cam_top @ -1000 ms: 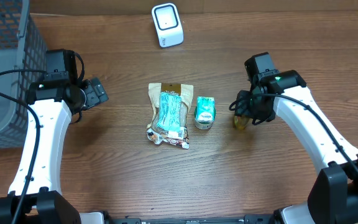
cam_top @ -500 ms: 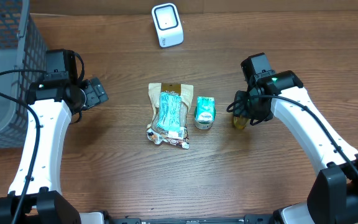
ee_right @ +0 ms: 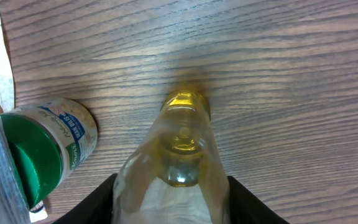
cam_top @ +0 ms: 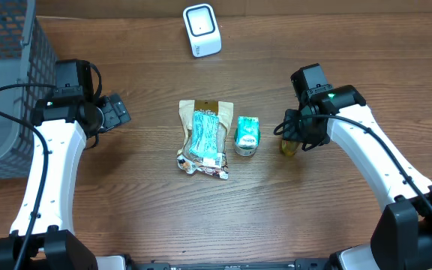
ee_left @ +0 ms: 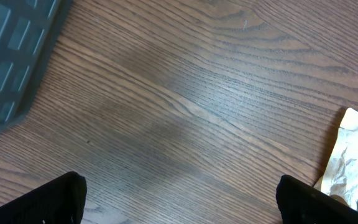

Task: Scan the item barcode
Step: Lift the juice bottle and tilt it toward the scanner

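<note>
Straddling the clear bottle of yellow liquid (ee_right: 179, 149), the right pincer (ee_right: 173, 200) is part closed, contact undeterminable, while the left pincer (ee_left: 180, 202) hangs fully open and empty.

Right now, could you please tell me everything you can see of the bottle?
The bottle is clear, plastic by its look, with yellowish liquid inside. It sits on the wooden table, beside the jar and apart from it, between the jaws of the right gripper; whether they touch it is unclear. No label shows.
</note>
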